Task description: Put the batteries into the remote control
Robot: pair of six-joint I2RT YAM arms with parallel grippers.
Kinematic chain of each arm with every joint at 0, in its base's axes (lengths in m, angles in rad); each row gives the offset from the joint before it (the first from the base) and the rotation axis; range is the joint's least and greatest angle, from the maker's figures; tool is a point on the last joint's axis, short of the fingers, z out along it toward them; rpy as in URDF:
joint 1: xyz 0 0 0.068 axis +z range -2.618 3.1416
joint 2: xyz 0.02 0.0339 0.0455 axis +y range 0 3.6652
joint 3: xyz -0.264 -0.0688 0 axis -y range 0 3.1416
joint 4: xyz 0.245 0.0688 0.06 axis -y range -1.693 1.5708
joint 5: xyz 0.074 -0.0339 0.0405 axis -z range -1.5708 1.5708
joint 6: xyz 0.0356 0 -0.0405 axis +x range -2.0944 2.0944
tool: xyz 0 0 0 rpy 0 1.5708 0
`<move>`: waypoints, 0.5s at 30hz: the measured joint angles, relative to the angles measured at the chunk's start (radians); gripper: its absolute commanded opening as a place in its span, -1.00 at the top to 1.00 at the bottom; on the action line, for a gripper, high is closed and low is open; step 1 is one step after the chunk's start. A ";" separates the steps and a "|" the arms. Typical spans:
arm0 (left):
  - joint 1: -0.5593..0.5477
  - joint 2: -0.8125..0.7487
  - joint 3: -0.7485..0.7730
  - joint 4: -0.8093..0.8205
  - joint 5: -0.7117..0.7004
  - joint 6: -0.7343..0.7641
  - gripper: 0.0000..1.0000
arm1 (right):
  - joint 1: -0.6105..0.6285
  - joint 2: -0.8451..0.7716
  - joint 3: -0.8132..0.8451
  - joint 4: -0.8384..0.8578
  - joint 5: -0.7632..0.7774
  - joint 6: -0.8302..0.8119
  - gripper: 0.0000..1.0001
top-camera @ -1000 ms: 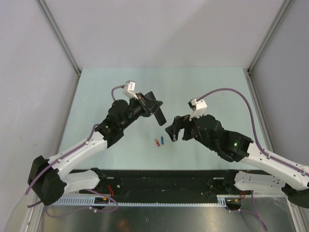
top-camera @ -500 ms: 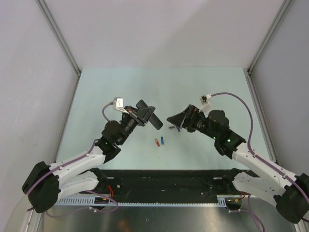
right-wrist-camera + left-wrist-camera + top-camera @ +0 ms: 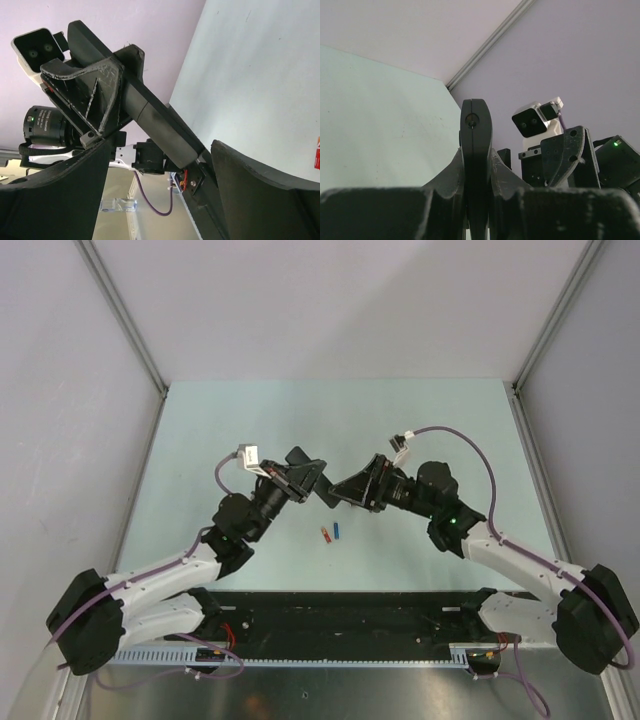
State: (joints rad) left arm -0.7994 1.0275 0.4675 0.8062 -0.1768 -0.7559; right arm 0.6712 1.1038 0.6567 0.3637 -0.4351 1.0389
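Left wrist view shows the left fingers (image 3: 451, 176) squeezed tight on the remote control (image 3: 475, 145), holding it up. The right fingers (image 3: 55, 200) are spread wide apart, with the remote's end between them. Two batteries (image 3: 337, 531), red and blue, lie side by side on the tabletop (image 3: 420, 420) below.

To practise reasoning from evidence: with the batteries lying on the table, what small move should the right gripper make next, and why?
Probably close the right gripper on the remote control's free end. The left gripper is shut on it above the table, and that end seems to sit between the open right fingers; the batteries lie loose below.
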 measured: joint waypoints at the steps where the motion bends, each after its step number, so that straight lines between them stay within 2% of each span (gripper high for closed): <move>1: -0.004 0.003 0.000 0.000 -0.002 0.006 1.00 | 0.000 0.008 0.000 0.014 -0.002 0.006 -0.63; 7: -0.010 0.007 0.000 0.000 -0.005 0.024 0.99 | 0.004 0.072 0.002 0.061 -0.012 0.032 -0.44; 15: -0.010 0.007 0.000 0.000 -0.005 0.031 1.00 | 0.013 0.111 0.011 0.068 -0.013 0.038 -0.43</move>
State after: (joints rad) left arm -0.8097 1.0344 0.4679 0.8062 -0.1818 -0.7246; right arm 0.6846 1.2144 0.6678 0.4316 -0.4477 1.0771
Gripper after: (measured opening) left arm 0.177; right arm 0.718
